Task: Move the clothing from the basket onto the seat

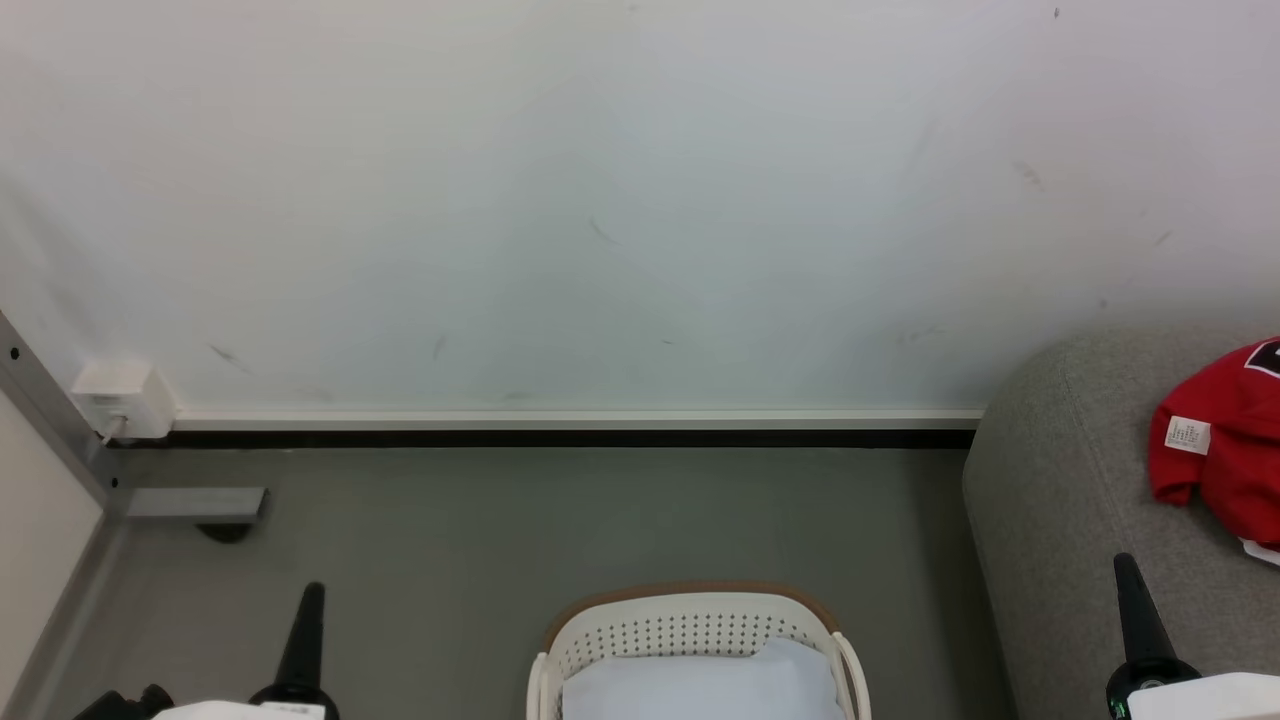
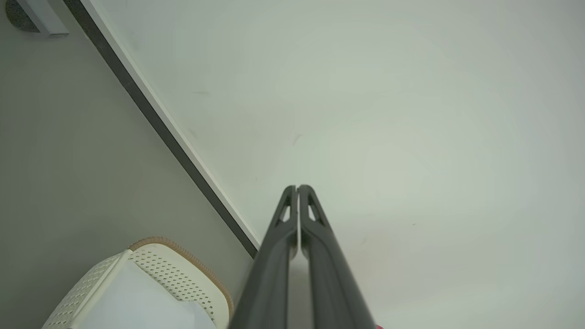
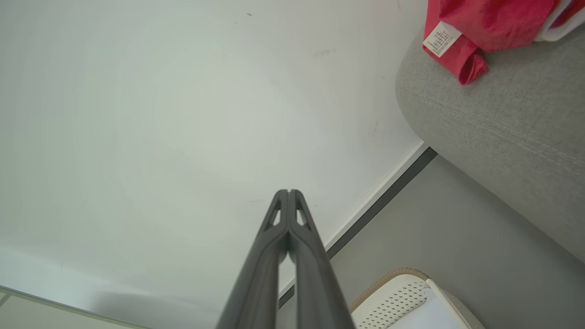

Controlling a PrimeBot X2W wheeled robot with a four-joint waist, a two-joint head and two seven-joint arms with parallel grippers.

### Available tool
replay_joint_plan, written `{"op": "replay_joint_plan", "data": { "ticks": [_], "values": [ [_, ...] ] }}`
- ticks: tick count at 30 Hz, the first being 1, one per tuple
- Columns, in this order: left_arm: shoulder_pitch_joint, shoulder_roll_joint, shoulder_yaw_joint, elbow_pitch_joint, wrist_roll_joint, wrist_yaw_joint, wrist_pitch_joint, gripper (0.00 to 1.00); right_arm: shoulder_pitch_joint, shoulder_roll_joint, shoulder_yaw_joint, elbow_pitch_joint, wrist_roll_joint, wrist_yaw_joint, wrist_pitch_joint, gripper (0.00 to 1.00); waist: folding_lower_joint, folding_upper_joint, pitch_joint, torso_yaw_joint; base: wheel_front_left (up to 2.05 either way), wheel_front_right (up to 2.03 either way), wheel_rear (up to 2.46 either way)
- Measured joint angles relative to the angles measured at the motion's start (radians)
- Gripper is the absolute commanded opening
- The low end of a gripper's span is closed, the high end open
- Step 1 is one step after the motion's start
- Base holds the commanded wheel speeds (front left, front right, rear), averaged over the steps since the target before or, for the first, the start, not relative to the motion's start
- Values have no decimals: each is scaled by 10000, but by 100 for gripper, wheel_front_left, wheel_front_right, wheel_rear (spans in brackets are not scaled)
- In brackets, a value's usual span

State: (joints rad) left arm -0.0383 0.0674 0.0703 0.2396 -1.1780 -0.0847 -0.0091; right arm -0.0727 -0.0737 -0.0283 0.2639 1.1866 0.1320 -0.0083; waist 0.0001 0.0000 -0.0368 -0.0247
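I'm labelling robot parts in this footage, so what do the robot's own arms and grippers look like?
The left gripper and right gripper look alike. Each has two long, matte dark-grey fingers that taper to narrow tips, with slim triangular cut-outs near the ends. Each rises from a rounded black base, behind which sits a white forearm casing.
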Motion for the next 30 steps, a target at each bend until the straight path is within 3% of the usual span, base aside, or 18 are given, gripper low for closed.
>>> {"op": "replay_joint_plan", "data": {
  "ticks": [30],
  "values": [
    [-385, -109, 249, 35, -2504, -251, 708, 0, -179, 128, -497, -90, 2477, 0, 706, 0, 0, 0, 210, 130, 0, 0, 0]
  ]
}}
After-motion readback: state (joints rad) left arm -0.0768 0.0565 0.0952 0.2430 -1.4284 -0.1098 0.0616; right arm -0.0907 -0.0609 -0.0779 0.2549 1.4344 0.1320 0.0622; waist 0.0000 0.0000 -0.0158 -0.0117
